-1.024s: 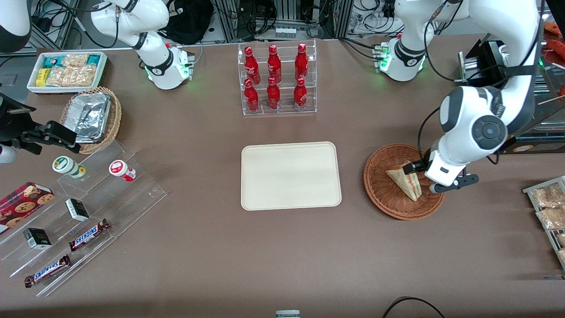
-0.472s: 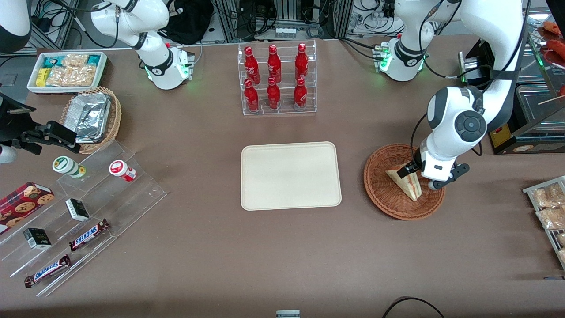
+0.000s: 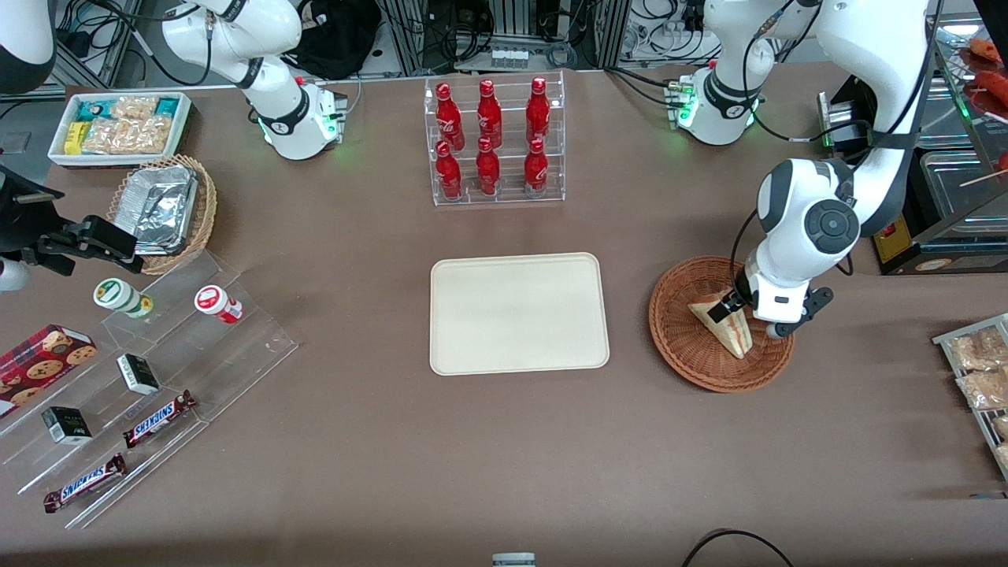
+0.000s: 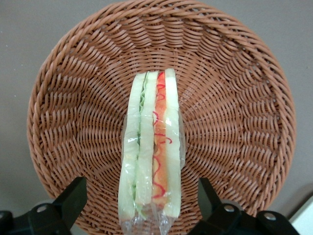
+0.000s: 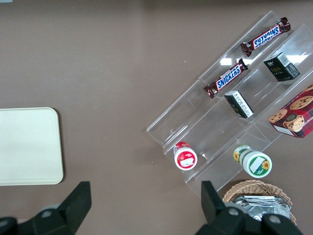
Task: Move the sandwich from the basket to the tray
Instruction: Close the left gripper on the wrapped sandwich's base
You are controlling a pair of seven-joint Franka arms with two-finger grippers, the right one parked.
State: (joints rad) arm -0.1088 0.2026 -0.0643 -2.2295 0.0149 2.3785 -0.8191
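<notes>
Six red bottles point(image 3: 490, 142) were racked farther from the front camera than the tray point(image 3: 519, 313), which was seen bare beside the basket point(image 3: 679, 331). The sandwich point(image 4: 151, 152) lay wrapped in the basket, straddled by the gripper point(image 4: 139, 205), its fingers spread wide, the tips in view.

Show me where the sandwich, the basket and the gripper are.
sandwich point(image 4: 152, 147): left wrist view, cut edge.
basket point(image 3: 687, 346): front view, woven wall.
gripper point(image 4: 142, 200): left wrist view, open fingers astride the sandwich.

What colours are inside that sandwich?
Green and red layers in the sandwich, clearest in the left wrist view.
</notes>
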